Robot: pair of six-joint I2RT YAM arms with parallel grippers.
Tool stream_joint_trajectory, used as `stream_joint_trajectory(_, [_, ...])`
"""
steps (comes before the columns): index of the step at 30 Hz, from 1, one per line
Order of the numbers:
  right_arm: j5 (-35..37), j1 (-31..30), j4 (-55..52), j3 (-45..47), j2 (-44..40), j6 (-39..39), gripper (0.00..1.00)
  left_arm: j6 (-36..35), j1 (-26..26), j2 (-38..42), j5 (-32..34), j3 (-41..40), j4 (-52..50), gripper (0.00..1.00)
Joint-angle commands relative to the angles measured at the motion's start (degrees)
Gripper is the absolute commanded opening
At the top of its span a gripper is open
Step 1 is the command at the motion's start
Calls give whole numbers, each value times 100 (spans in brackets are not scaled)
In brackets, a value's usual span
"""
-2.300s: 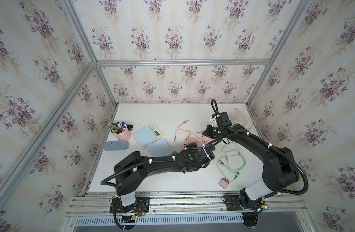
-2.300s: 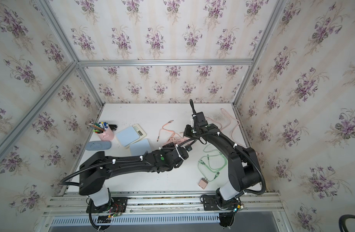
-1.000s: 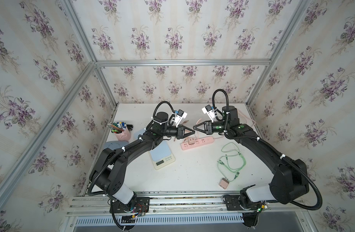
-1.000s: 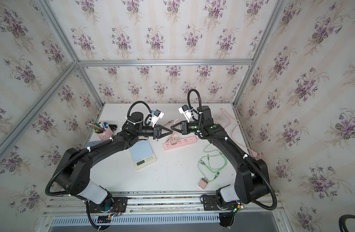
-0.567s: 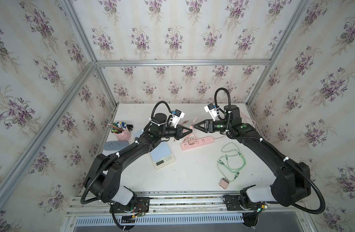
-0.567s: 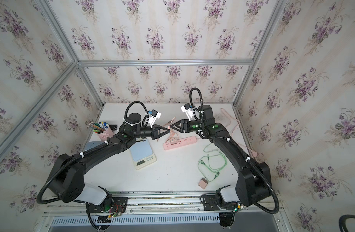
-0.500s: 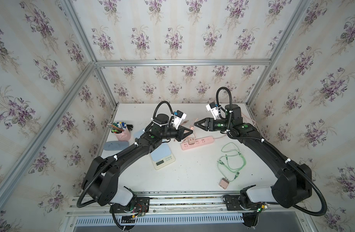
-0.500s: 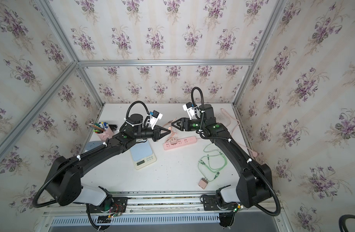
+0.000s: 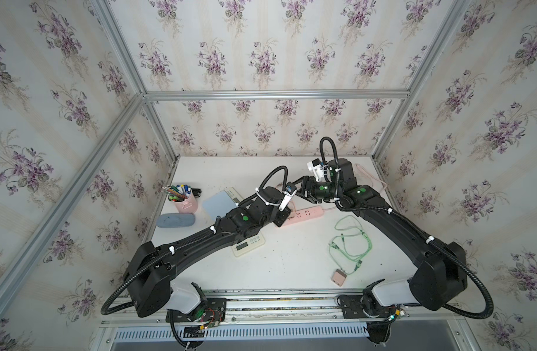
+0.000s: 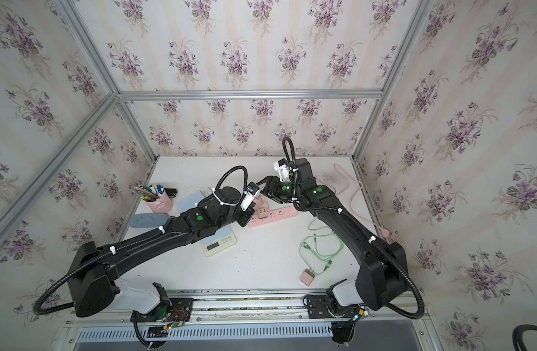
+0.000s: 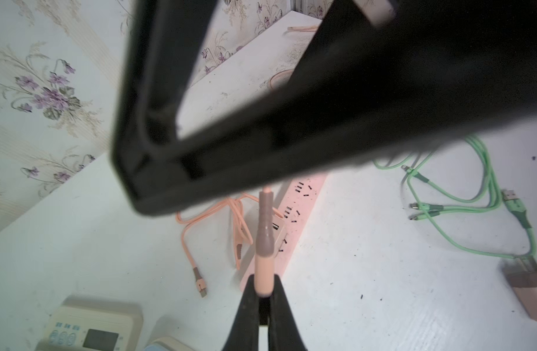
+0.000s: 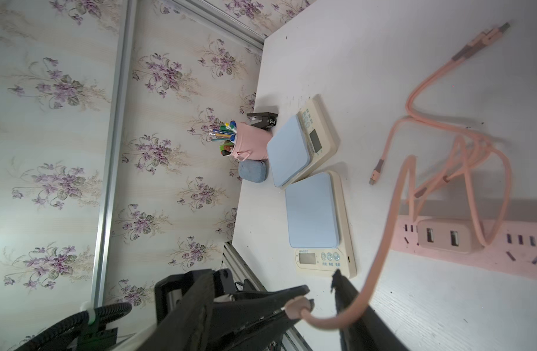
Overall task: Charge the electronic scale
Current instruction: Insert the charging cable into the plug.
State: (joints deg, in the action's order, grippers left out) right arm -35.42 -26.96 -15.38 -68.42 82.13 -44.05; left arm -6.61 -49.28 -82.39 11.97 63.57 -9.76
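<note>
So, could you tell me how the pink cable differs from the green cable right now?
The pink cable has one plug off the table, pinched in the left gripper; the green cable lies wholly on the table. The pink cable is heaped by the power strip; the green cable is coiled nearer the front edge, joined to a loose charger. Both have several plug ends.

I am matte black all over, left arm [image 9: 200, 246] and right arm [image 9: 391, 221] alike, with a round green dot [image 9: 245, 217] on the link behind each pincer. A ribbed black hose [image 9: 280, 167] runs just behind my left pincer [image 11: 262, 293], bound farther back by white cable ties [image 9: 171, 249]. Its fingers [image 11: 249, 313] are black tapering wedges. A white camera block [image 9: 317, 170] sits behind my right pincer [image 9: 302, 190]. Farthest back, the base joints [image 9: 185, 299] look pale grey, perhaps white.
</note>
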Motion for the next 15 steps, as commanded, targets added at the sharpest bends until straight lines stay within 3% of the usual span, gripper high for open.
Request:
stream_joint_trajectory(1, [239, -37, -202, 46, 65, -343, 58, -405, -112, -48, 698, 77, -80, 0])
stream_joint_trajectory(5, [147, -63, -112, 83, 157, -445, 47, -491, -204, -93, 834, 98, -70, 0])
stream_joint_trajectory(11, [-103, -125, 41, 62, 218, -447, 0, -622, -274, -146, 996, 83, -58, 4])
stream_joint_trajectory(13, [-101, -127, 68, 75, 200, -283, 0, -647, -268, -103, 840, 28, -4, 23])
stream_joint_trajectory(15, [-54, -119, 78, 65, 168, 137, 0, -528, -137, 39, 221, -109, 116, 47])
